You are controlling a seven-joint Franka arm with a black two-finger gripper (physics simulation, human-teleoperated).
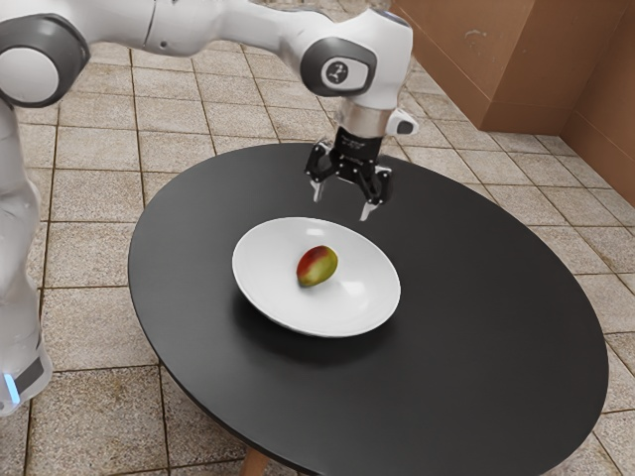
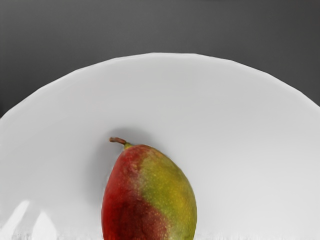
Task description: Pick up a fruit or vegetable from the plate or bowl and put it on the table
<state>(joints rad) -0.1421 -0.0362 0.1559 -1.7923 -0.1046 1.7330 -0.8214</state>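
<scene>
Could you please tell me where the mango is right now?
In the exterior view, the mango lies inside the white bowl, near its middle, below the open pincer.

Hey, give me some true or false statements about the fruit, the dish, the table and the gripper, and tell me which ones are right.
1. The gripper is open. True.
2. The mango is green all over. False: it is red and yellow-green.
3. The mango has a stem. True.
4. The mango lies directly on the table. False: it lies in the white dish.
5. The table is black. True.
</scene>
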